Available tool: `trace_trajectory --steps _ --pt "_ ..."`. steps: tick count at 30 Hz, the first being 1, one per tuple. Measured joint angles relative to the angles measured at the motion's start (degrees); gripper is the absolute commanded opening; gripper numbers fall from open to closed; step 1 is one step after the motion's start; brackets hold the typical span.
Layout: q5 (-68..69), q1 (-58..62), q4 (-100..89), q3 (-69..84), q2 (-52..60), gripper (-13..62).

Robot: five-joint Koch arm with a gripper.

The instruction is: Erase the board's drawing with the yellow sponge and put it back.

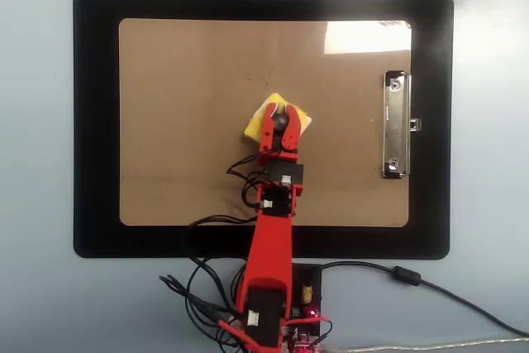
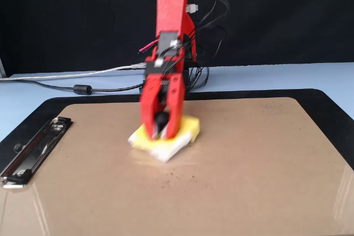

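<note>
The red gripper (image 1: 281, 118) is clamped on the black knob of the yellow sponge (image 1: 258, 124), which lies flat on the brown board (image 1: 182, 121), well apart from its metal clip (image 1: 397, 126) and near the board's middle. Faint dark specks (image 2: 174, 176) remain just beside the sponge; I judge the wipe should press evenly, stay flat and sweep across those traces

One board (image 1: 190, 121) lies on one black mat (image 1: 95, 121). On the board sits one yellow sponge (image 1: 258, 124) with one black knob (image 1: 281, 117), and one silver clip (image 1: 397, 126) at its right edge in the overhead view. One red arm (image 1: 269, 262) reaches over the board, carrying one gripper (image 1: 281, 115).
</note>
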Motion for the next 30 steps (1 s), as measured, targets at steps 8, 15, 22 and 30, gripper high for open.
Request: trace_trajectory --steps 8,15,22,30 --pt "0.35 1.76 -1.23 7.73 2.64 -8.0" --pt "0.62 0.97 -0.35 26.19 23.12 -8.0" --pt "0.35 -7.29 -1.67 -0.97 -1.93 -8.0" --pt "-1.14 -15.38 -2.99 0.70 -3.08 -8.0"
